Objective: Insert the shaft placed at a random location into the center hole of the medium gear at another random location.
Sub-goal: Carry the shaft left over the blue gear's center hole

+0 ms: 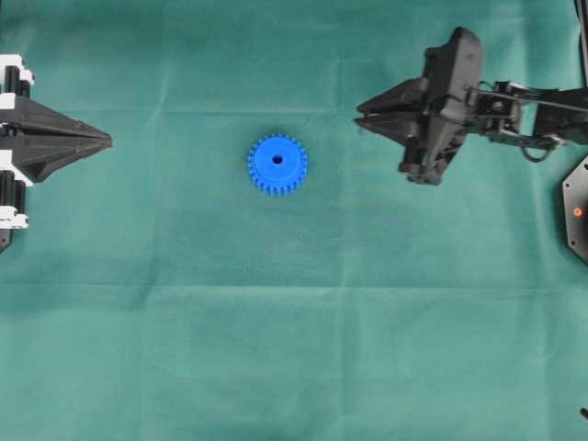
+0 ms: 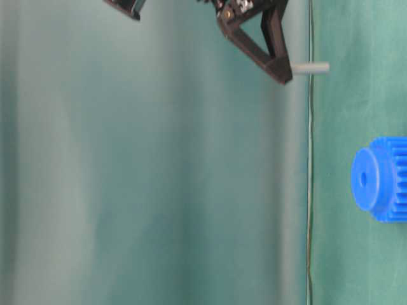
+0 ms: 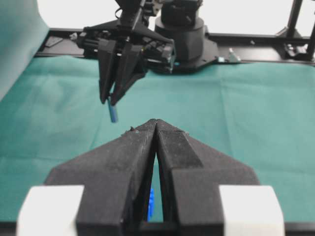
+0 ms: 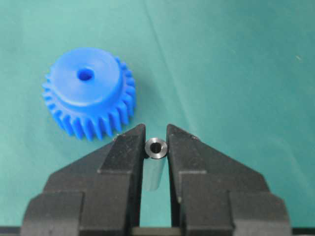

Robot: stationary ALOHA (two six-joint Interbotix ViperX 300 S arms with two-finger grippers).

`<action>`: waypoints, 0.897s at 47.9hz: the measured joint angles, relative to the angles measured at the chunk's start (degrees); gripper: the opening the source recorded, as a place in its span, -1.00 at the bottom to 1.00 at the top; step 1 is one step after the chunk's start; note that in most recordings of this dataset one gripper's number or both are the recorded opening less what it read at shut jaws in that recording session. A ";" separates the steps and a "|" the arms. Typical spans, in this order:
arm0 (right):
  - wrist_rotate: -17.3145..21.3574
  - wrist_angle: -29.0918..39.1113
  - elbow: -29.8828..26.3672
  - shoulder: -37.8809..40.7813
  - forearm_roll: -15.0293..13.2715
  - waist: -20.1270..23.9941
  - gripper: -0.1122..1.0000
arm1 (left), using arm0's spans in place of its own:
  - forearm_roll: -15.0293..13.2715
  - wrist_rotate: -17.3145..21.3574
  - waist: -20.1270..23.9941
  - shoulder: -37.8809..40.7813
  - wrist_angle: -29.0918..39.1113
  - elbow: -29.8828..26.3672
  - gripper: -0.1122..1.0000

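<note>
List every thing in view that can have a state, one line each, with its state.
Bright blue round plastic toothed gear: flat on the green cloth, hub up, untouched.
Small dark centre hole: empty.
Short silvery-grey metal shaft: clamped between the right jaws, above the cloth, not yet over the gear.
Right gripper: shut on the shaft.
Left gripper: shut, holding nothing, away from the gear.
</note>
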 measured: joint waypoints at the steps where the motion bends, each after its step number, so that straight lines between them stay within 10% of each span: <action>1: -0.09 0.00 -0.44 0.44 0.00 0.35 -0.52 | 0.00 0.00 0.00 0.00 -0.09 0.09 -0.80; 43: -0.09 1.58 -18.63 14.33 0.00 5.36 -0.52 | 0.00 0.00 0.00 0.00 0.00 0.09 -0.80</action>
